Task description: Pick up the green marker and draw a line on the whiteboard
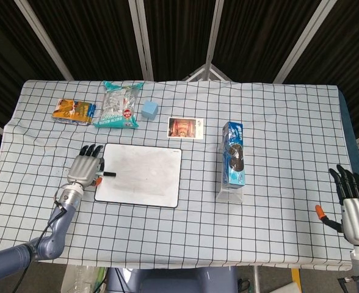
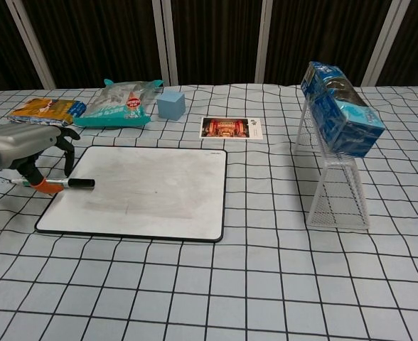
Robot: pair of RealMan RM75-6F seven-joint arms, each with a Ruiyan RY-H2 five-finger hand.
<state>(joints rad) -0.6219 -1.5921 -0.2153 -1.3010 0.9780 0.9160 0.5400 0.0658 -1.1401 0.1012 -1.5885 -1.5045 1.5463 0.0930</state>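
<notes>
While the left hand (image 2: 25,144) grasps the green marker (image 2: 72,182) at the table, the marker lies flat in its fingers, black cap on the whiteboard's (image 2: 148,192) left edge; right hand (image 1: 356,210) open, well apart.

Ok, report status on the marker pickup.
Left hand grasping green marker, not lifted. Right hand open, idle. Whiteboard unmarked, nothing blocking.

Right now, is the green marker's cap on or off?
Off. The green marker lies flat at the whiteboard's left edge, black cap on its back end, the left hand grasping it.
</notes>
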